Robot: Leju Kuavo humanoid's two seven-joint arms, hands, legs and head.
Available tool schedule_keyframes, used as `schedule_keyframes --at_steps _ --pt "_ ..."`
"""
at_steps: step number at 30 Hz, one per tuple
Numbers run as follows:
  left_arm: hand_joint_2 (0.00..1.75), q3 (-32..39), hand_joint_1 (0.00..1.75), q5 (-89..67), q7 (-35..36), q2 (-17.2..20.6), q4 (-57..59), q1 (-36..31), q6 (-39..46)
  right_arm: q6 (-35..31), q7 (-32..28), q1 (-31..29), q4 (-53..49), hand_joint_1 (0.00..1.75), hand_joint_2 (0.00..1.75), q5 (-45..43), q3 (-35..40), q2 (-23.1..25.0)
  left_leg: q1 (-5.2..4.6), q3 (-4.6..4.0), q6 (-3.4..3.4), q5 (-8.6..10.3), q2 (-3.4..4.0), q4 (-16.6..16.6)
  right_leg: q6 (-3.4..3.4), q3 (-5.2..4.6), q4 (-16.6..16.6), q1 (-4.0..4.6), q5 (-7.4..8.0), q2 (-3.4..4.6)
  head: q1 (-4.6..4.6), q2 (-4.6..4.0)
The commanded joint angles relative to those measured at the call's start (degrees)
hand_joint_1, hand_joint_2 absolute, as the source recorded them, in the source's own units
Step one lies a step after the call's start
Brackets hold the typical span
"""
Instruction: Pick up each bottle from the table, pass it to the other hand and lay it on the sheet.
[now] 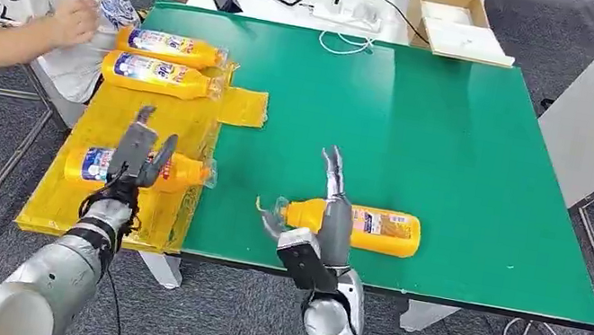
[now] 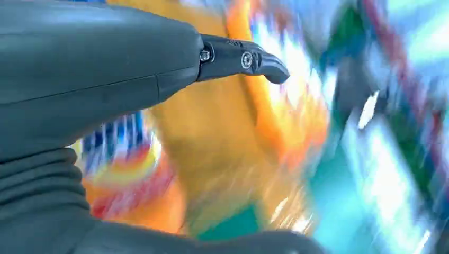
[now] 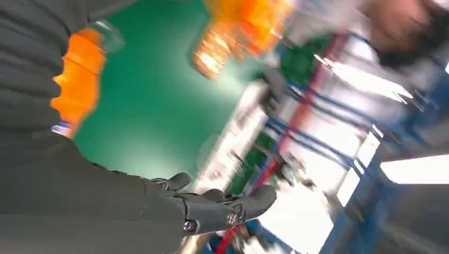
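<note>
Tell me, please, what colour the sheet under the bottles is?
Yellow; the sheet shows best in the head view.

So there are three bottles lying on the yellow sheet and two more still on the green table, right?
Not quite. The head view shows three bottles on the yellow sheet, but just one bottle on the green table, beside the right robot hand.

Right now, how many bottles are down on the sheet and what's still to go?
Done: two bottles lie at the far end of the yellow sheet. A third bottle lies on the sheet under the left hand, already released. Left: one bottle on the green table, with the right hand open over it.
</note>
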Motion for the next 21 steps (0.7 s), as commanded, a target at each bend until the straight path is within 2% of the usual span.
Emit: schedule_keyframes --at_steps 1,2,4,5,6,9,11,15,21 --pt "1.75 -8.62 0.00 9.24 -0.44 -0.78 -13.34 4.64 3.98 1.33 2.55 -5.84 10.11 0.00 1.75 3.16 1.20 -3.88 0.00 0.13 0.07 -0.09 0.16 -0.01 -0.11 0.09 -0.05 0.03 -0.04 0.06 0.04 0.00" --pt "1.75 -8.62 0.00 9.24 -0.44 -0.78 -13.34 4.64 3.98 1.33 2.55 -5.84 10.11 0.00 1.75 3.16 1.20 -3.88 -0.01 -0.05 0.05 -0.02 0.06 -0.02 -0.08 -0.03 -0.03 0.02 -0.03 -0.04 0.02 0.00" --pt "1.75 -17.97 0.00 16.41 -0.44 0.97 -20.75 7.95 11.36 4.10 8.46 -7.73 12.50 0.00 1.75 8.82 3.15 -6.04 0.01 0.00 0.08 -0.09 -0.06 0.00 -0.12 0.07 -0.04 0.04 -0.11 -0.11 0.00 0.00" --pt "1.75 -23.57 0.00 15.80 -0.44 2.24 -25.03 9.91 17.02 9.53 12.51 -10.04 16.04 0.00 1.75 11.13 4.60 -8.03 -0.02 -0.08 0.08 -0.08 0.02 0.00 -0.08 -0.04 -0.05 0.01 -0.05 0.03 0.02 0.00" --pt "1.75 -25.31 0.00 16.76 -0.44 2.42 -27.84 11.25 17.21 11.53 13.36 -11.88 18.33 0.00 1.75 13.63 6.17 -9.79 0.01 -0.07 0.09 -0.11 0.09 0.00 -0.09 0.00 -0.07 0.03 -0.05 0.09 0.02 0.00" --pt "1.75 -26.32 0.00 18.90 -0.44 0.94 -33.30 14.27 16.53 14.07 14.22 -14.78 22.70 0.00 1.75 13.98 4.75 -11.98 -0.03 -0.10 0.10 -0.12 0.21 0.00 -0.06 -0.07 -0.07 0.00 -0.03 0.14 0.00 0.00" --pt "1.75 -27.51 0.00 19.67 -0.44 0.79 -34.69 15.65 15.75 15.34 15.18 -16.03 23.44 0.00 1.75 14.81 4.74 -13.29 -0.04 -0.29 0.06 -0.03 -0.05 0.02 -0.05 -0.20 -0.03 -0.04 -0.05 -0.10 0.02 0.00" --pt "1.75 -28.65 0.00 20.37 -0.44 0.60 -34.92 16.75 14.47 16.13 16.31 -16.45 22.32 0.00 1.75 15.46 4.26 -14.69 -0.08 -0.24 0.12 -0.11 -0.15 0.04 -0.07 -0.09 -0.03 -0.08 -0.10 -0.09 0.00 0.00" --pt "1.75 -30.44 0.00 20.48 -0.44 0.50 -33.10 17.41 12.91 21.13 18.66 -16.53 21.36 0.00 1.75 15.27 3.99 -17.24 -0.08 -0.26 0.09 -0.08 -0.19 0.01 -0.08 -0.14 -0.02 -0.09 -0.12 -0.17 0.00 0.00"
